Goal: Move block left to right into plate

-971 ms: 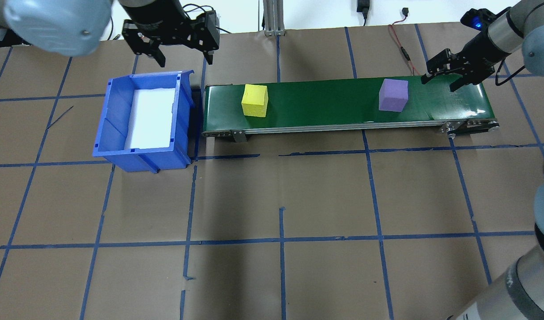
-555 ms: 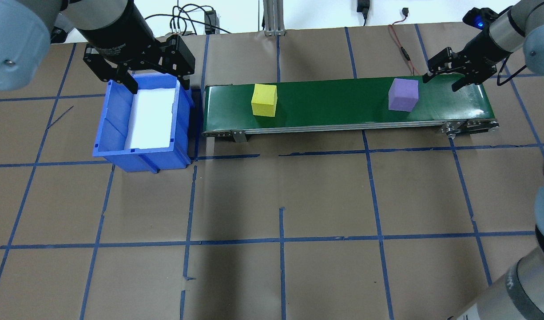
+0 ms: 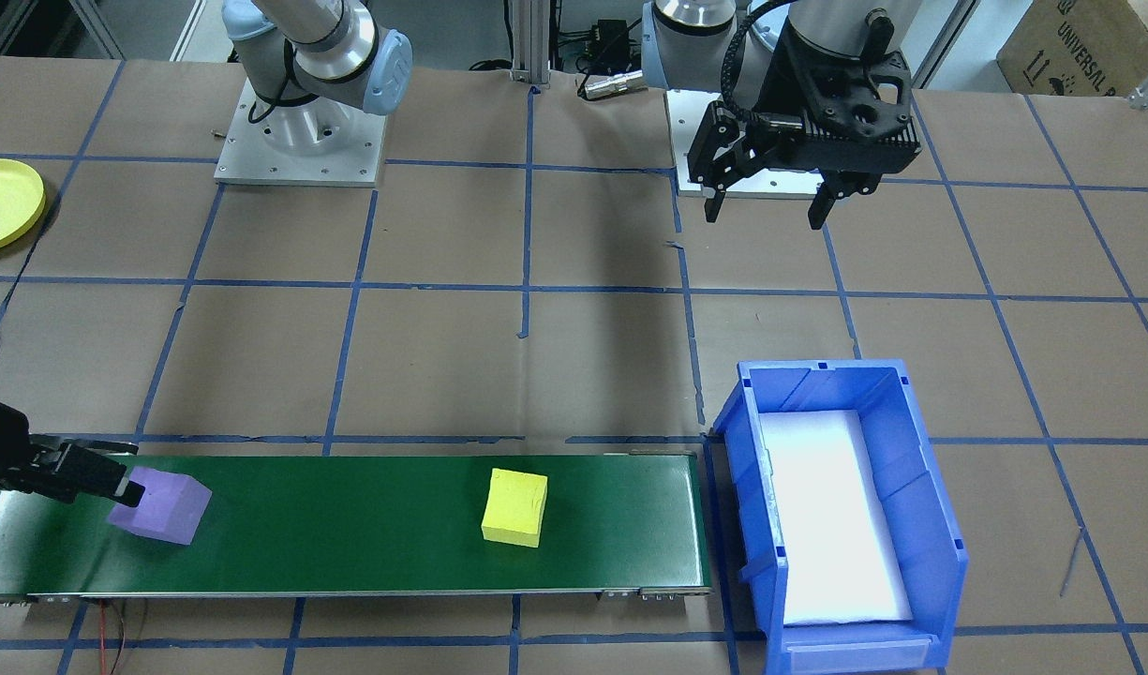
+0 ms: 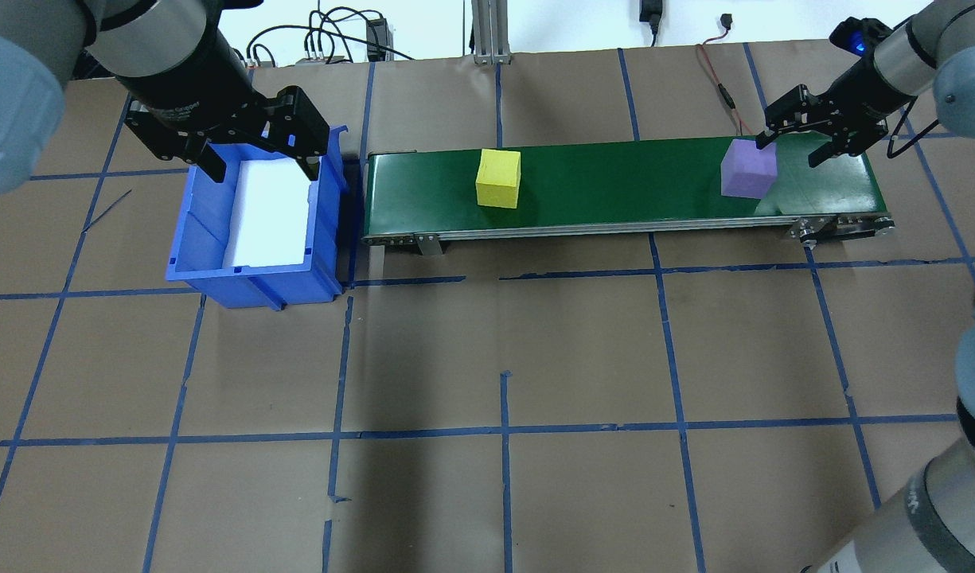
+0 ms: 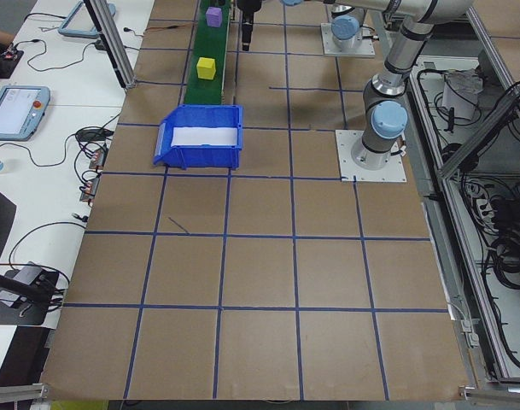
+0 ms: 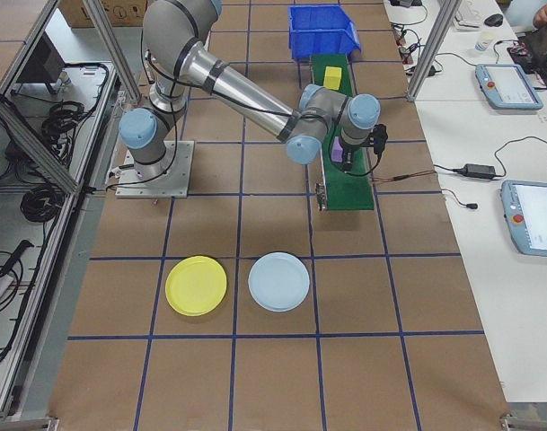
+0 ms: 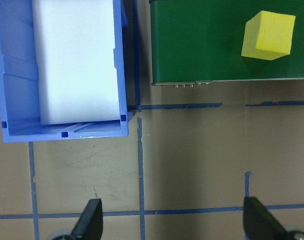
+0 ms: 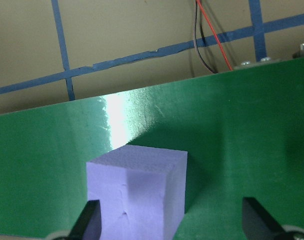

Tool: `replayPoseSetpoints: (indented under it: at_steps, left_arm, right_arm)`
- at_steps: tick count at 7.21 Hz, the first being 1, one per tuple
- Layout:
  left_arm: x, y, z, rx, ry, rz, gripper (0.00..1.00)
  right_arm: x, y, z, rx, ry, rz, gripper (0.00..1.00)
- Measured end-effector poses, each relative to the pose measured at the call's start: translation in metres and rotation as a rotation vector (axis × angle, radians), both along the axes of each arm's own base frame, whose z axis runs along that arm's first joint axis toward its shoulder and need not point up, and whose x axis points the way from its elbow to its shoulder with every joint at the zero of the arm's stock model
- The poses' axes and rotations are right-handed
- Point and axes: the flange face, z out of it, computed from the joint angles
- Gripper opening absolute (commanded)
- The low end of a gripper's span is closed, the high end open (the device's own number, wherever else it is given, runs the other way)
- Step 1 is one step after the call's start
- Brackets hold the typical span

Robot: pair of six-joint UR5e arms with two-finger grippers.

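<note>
A purple block (image 4: 748, 169) rides near the right end of the green conveyor belt (image 4: 614, 191), and a yellow block (image 4: 498, 178) sits further left on it. My right gripper (image 4: 789, 151) is open at that end. In the right wrist view the purple block (image 8: 137, 195) stands inside the gap, close to one finger. My left gripper (image 4: 262, 169) hangs open and empty high above the bare table beside the blue bin (image 4: 208, 239). A yellow plate (image 6: 196, 285) and a light blue plate (image 6: 278, 281) lie on the table beyond the belt's right end.
The blue bin with a white liner (image 3: 827, 516) stands just off the belt's left end. Red and black cables (image 4: 722, 87) run behind the belt's right end. Brown paper with blue tape lines covers the table.
Both blocks have travelled rightward along the belt, and the purple one has reached my right gripper's fingers. My left gripper has swung a short way across the table.
</note>
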Motion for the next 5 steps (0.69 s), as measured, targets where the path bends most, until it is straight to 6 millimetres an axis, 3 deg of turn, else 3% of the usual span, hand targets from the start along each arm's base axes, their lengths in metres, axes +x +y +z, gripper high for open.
replayPoseSetpoints:
  at_steps: [3, 5]
  left_arm:
    - [0.023, -0.006, 0.006, -0.018, 0.001, 0.028, 1.00]
    - [0.029, -0.002, 0.013, -0.031, -0.001, 0.040, 1.00]
  right_arm:
    - [-0.004, -0.010, -0.018, -0.025, 0.005, -0.017, 0.97]
    - [-0.005, -0.009, -0.030, -0.006, 0.020, -0.016, 0.71]
